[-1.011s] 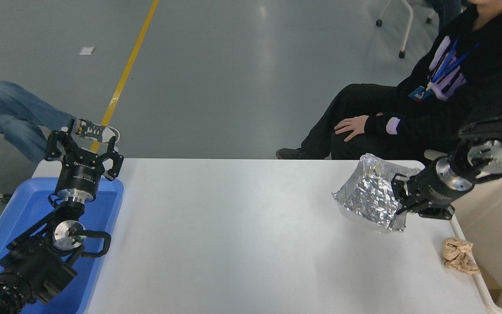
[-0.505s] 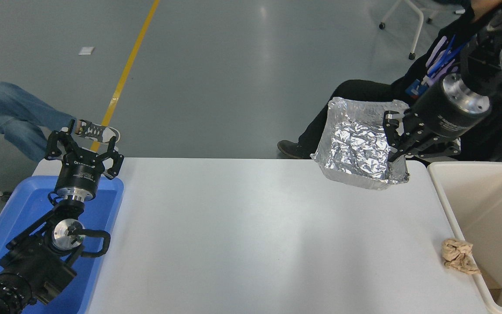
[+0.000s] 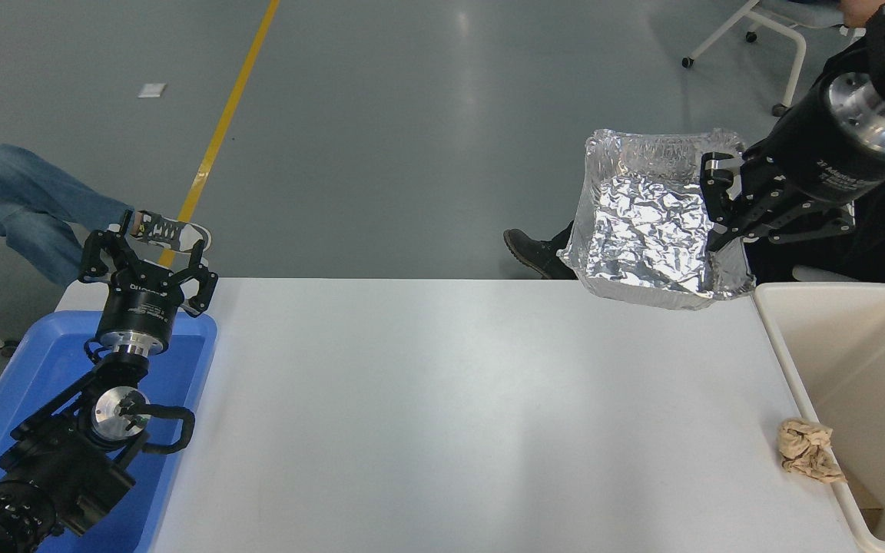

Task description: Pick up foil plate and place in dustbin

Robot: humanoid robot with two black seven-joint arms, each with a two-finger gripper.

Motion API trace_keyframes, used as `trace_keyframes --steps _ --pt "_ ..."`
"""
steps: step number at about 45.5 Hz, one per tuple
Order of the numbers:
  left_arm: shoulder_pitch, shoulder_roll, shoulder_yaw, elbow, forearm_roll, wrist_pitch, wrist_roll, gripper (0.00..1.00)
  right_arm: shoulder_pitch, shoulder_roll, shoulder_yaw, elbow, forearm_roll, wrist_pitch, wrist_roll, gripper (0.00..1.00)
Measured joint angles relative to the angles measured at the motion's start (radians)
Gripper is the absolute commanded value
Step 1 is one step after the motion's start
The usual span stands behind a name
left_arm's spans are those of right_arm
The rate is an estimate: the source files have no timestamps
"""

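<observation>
The foil plate (image 3: 650, 223) is a shiny crinkled silver tray, held in the air above the table's far right edge, its open side facing me. My right gripper (image 3: 719, 207) is shut on the plate's right rim, coming in from the upper right. The dustbin (image 3: 857, 384), a large cream bin, stands at the table's right end, below and to the right of the plate. My left gripper (image 3: 147, 257) is open and parked over the blue tray at the lower left.
A blue tray (image 3: 43, 376) sits at the table's left end under the left arm. A crumpled brown paper wad (image 3: 807, 449) lies by the dustbin's left wall. A seated person's shoe (image 3: 531, 253) shows beyond the far edge, another person's legs (image 3: 20, 207) at the left.
My right gripper has lifted the foil plate up off the table, high above the far right edge, and the plate has turned its open side toward me. The left arm has not moved.
</observation>
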Motion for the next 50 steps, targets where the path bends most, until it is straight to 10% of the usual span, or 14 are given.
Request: trace_keyframes --steps 50 --pt "0.0 -0.001 0.0 0.0 0.0 0.0 0.0 0.99 -0.59 -0.441 0.016 -0.404 -0.053 -0.198 0.001 0.0"
